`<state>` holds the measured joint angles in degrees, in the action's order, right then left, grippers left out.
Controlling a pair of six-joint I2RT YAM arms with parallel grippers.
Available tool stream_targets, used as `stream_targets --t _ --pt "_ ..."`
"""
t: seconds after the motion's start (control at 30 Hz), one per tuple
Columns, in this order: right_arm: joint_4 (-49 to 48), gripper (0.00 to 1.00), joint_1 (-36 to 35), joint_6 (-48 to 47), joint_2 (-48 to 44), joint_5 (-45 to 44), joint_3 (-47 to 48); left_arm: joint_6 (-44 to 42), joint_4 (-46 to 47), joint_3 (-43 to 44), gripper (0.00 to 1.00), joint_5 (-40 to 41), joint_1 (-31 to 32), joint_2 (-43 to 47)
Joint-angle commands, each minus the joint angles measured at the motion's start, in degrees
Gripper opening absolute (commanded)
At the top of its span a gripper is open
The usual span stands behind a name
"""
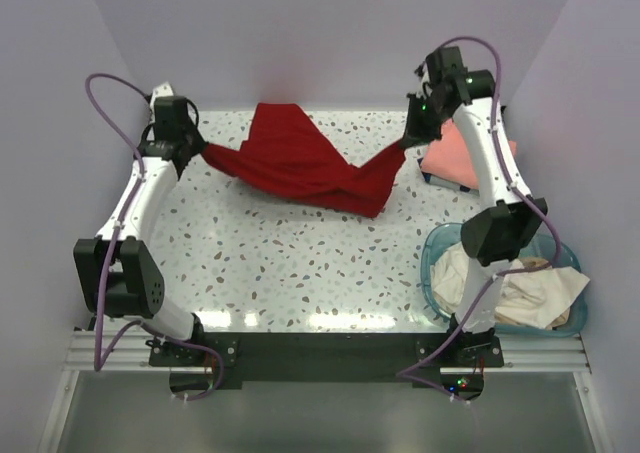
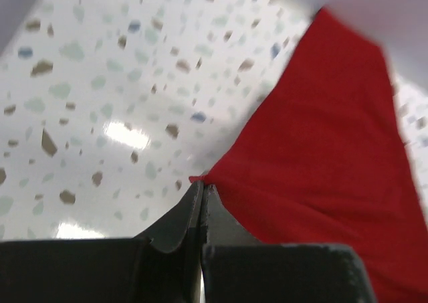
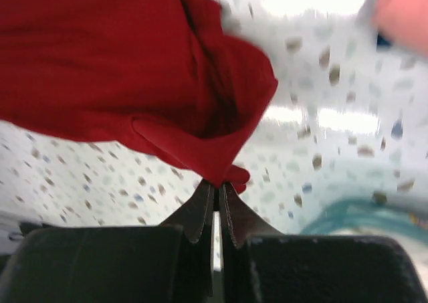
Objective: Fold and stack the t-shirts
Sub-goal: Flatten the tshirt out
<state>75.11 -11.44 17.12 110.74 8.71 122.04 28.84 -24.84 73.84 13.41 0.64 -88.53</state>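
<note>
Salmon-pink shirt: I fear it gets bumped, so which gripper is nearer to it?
Right. The right gripper, shut on the dark red shirt, is just beside the salmon-pink shirt; the left gripper grips the red shirt's other end, far off on the opposite side.

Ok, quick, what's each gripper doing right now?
Left gripper: closed, holding a corner of the red shirt.
Right gripper: closed, holding the red shirt's other end.

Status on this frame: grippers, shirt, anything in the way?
Left gripper shut on dark red t-shirt, right gripper shut on its other end. Shirt stretched between them, bunched mid-span. Salmon-pink t-shirt, teal basket off right, not blocking.
</note>
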Motion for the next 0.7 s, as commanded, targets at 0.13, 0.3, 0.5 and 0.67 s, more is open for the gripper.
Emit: stream_targets --t 0.13,0.3,0.5,0.67 --pt "-10.2 0.0 2.7 8.2 1.3 2.4 26.9 1.3 9.0 22.0 0.0 1.4 -0.6 1.6" --pt "-39.7 0.0 2.7 6.7 -18.3 -1.2 2.1 1.6 17.0 21.8 0.0 2.2 -0.6 10.5" --pt "-47.4 0.0 2.8 0.9 -26.6 -5.8 5.7 1.0 20.9 17.1 0.0 5.4 -0.6 23.2" --pt "-52.3 0.0 2.8 0.4 -29.5 -7.1 8.0 -0.8 19.8 17.8 0.0 7.0 -0.6 29.1"
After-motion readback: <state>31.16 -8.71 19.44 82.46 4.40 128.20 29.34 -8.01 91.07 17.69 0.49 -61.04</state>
